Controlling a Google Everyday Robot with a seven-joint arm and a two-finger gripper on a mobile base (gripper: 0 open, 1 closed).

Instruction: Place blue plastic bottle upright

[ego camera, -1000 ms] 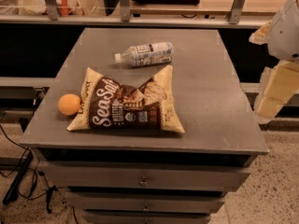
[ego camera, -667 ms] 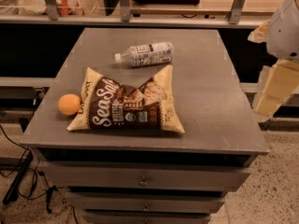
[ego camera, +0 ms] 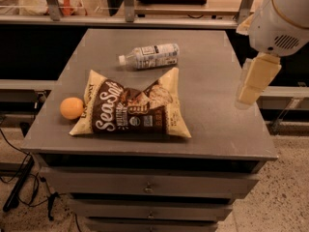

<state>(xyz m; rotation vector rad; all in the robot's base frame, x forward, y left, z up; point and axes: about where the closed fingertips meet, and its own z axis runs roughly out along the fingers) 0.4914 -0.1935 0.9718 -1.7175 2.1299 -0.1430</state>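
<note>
Camera view: a grey cabinet top [ego camera: 212, 105] fills the centre of the frame. A chip bag [ego camera: 135, 111] lies flat in its lower left part. The gripper [ego camera: 249, 92] hangs at the right edge, above the top's right side; whether it is spread or closed does not show. The bottle [ego camera: 152, 56] lies on its side above the bag, cap pointing left. An orange [ego camera: 72, 108] sits just left of the bag.

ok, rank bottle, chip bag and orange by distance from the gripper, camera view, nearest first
The gripper hangs by the right edge of the table.
1. Chip bag, centre-front, and blue plastic bottle, lying on its side at the back: too close to call.
2. Orange, front left: clearly farthest.
</note>
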